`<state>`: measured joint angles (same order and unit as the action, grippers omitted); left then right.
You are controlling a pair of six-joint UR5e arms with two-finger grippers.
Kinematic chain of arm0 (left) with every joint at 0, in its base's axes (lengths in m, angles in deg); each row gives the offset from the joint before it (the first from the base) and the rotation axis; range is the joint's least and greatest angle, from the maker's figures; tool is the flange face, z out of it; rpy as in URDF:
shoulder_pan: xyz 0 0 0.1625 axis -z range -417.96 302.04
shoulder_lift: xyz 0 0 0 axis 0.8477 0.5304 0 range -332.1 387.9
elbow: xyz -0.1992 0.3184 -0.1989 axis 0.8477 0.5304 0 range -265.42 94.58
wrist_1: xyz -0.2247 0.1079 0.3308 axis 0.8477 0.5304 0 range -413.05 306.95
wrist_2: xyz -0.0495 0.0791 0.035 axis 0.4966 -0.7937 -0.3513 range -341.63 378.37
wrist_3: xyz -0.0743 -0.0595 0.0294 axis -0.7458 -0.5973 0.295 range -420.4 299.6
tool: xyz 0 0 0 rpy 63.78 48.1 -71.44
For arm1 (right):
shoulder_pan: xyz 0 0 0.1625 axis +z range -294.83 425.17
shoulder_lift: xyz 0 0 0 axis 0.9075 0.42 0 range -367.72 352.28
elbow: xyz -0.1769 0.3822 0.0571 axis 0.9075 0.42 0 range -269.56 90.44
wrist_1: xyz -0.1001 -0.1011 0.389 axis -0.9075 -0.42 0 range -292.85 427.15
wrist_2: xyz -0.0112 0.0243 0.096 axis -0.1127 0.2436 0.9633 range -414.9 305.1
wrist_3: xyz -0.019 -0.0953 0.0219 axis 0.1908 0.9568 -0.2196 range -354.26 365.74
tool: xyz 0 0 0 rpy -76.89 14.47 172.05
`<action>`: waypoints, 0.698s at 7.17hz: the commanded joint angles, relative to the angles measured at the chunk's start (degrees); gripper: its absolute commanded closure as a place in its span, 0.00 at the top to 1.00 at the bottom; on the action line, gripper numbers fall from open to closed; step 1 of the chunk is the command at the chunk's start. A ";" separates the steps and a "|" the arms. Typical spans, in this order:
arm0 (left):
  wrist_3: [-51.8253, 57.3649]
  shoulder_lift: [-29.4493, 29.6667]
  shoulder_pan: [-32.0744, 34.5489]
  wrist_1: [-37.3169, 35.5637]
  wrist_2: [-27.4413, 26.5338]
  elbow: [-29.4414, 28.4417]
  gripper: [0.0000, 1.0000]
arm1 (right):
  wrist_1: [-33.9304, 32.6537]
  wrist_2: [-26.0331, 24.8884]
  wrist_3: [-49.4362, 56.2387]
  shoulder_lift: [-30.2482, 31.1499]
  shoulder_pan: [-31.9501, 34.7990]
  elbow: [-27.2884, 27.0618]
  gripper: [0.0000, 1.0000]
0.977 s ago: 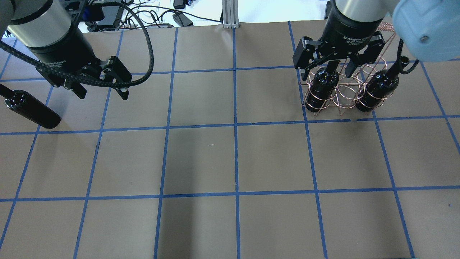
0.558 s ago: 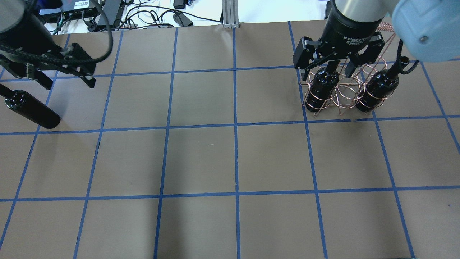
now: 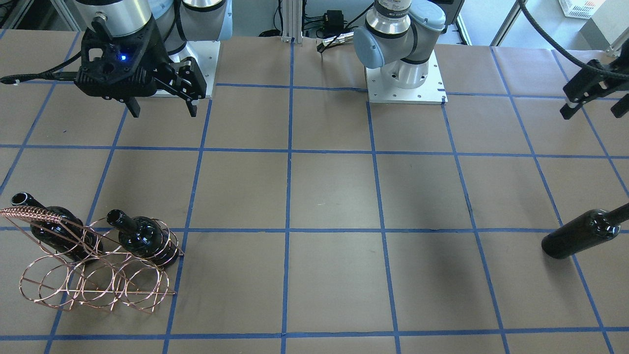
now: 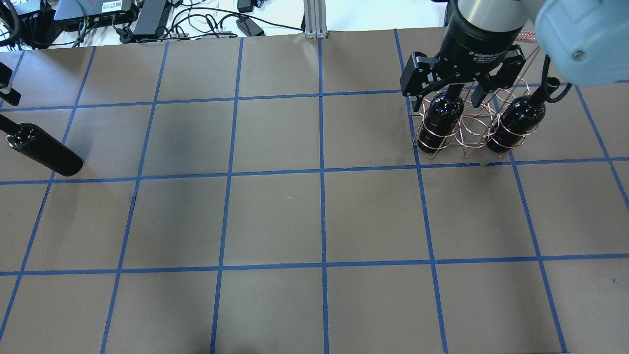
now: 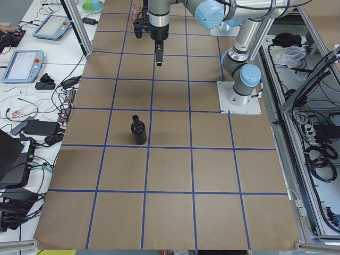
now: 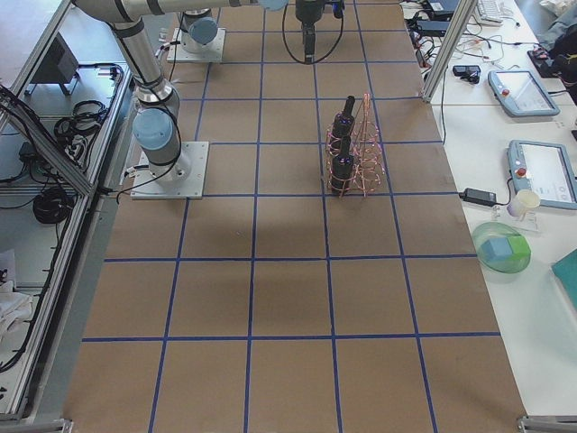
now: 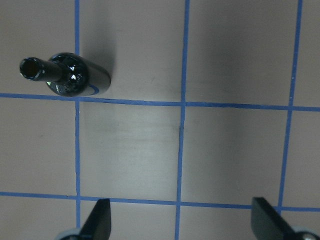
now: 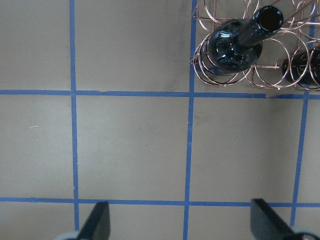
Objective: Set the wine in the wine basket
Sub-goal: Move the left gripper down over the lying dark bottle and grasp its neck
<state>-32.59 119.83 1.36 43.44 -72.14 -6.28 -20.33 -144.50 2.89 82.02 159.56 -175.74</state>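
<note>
One wine bottle (image 4: 42, 150) stands upright alone near the table's left end; it also shows in the front view (image 3: 580, 236) and the left wrist view (image 7: 65, 75). The copper wire wine basket (image 4: 471, 129) stands at the far right and holds two more bottles (image 4: 441, 118) (image 4: 521, 118) in its outer rings, with the middle ring empty. My right gripper (image 4: 444, 98) hangs open and empty high up and to the robot's side of the basket (image 8: 225, 75). My left gripper (image 3: 592, 110) is open and empty, high up and to the robot's side of the lone bottle. Only its edge shows overhead.
The table is brown paper with a blue tape grid (image 4: 322, 172). Both arm bases (image 3: 405, 83) sit at the robot's edge. Cables and electronics (image 4: 147, 19) lie beyond the far edge. Tablets and a green bowl (image 6: 500, 253) sit on a side bench.
My left gripper has swung left, from right of the lone bottle to almost out of the overhead view. The right gripper and all bottles have stayed put.
</note>
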 commanded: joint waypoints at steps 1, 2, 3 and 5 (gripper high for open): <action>8.18 6.40 -4.64 -3.56 0.59 -3.98 1.00 | -0.06 -0.06 -0.06 0.00 0.00 -0.04 1.00; 10.92 8.86 -6.65 -5.94 0.68 -4.08 1.00 | 0.03 -0.06 -0.06 0.00 0.00 -0.04 1.00; 14.34 11.32 -7.81 -8.49 0.51 -4.08 1.00 | 0.03 -0.06 -0.06 0.00 0.00 -0.04 1.00; 15.08 15.81 -7.99 -12.28 0.60 -4.08 1.00 | 0.12 -0.06 -0.14 0.00 0.00 -0.04 1.00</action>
<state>-18.20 132.80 -6.30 33.26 -71.64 -10.32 -20.28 -144.55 2.82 82.02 159.56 -175.78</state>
